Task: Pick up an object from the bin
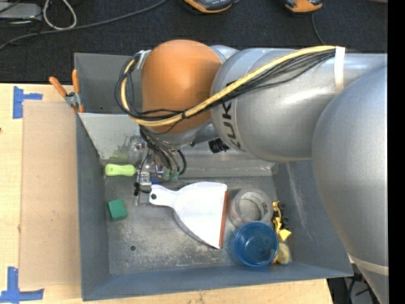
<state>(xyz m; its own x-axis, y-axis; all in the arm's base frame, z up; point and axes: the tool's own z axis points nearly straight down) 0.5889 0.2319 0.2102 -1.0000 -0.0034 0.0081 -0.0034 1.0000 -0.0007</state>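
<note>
The white dustpan point(201, 213) lies flat on the floor of the bin point(95, 233), about the middle, its broad mouth with a brown-orange lip turned toward the right and its short handle point(158, 196) pointing left; the gripper point(143, 186) hangs low right at the end of that handle, touching or all but touching it; whether the gripper is spread or pressed together I cannot tell, as the wrist's cables and fittings crowd it; nothing can be seen held in it.

Just beside the gripper, to the left and a little higher in the view, lies a lime-green stick-like piece point(120, 169); below that, apart from the rest, sits a small dark-green block point(117, 209). To the right of the dustpan are a clear roll of tape point(250, 204), a blue cup point(255, 244) standing mouth up, and a small yellow thing point(280, 227) against the right wall.

By my judgement the step in hand is the descent and the lining-up for a grasp, not yet the lift; the next move calls for a firm closing on the narrow handle, then a straight rise, since the pan's wide, light body may swing or tip.

On the arm point(285, 106), behind the orange cover point(177, 81), dark letters "UK" can be read; the rest is hidden.
</note>
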